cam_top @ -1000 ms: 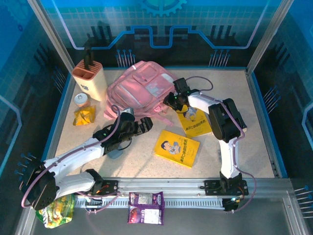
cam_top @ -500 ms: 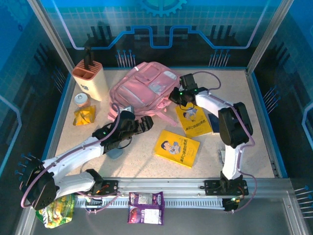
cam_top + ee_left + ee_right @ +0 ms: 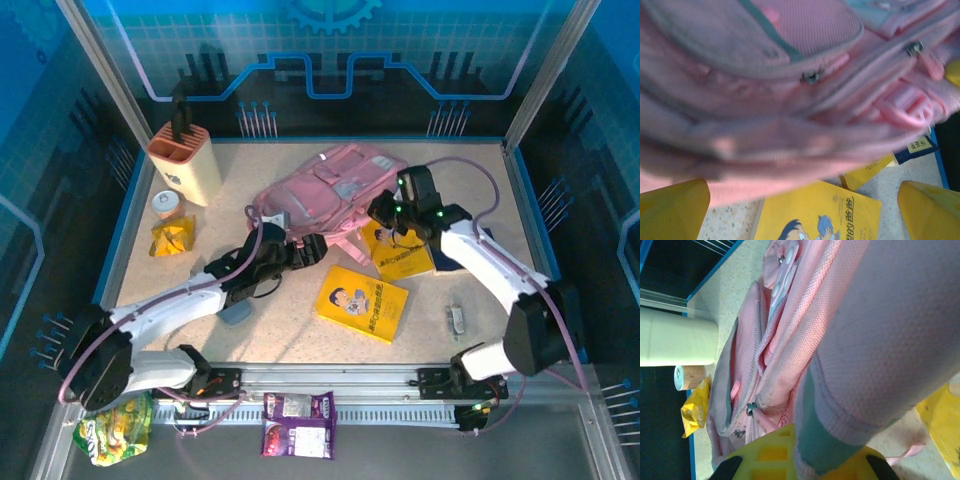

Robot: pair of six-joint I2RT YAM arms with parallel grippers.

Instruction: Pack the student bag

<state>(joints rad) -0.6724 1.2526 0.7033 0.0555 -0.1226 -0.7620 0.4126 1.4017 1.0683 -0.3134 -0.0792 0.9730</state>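
bench (image 3: 290,340) bare along near edge. student bag (image 3: 325,185) blocks centre back; yellow book (image 3: 362,302) lies right of centre; peach holder (image 3: 185,160) far-left.

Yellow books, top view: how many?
2: near yellow book mid-table; far yellow book beside the student bag, partly under the right arm. Others may hide under the bag.

No text fully legible, black Chinese title on yellow book (image 3: 362,302) at 5 o'clock from centre, same on second book (image 3: 405,262) at 3 o'clock, characters too small.
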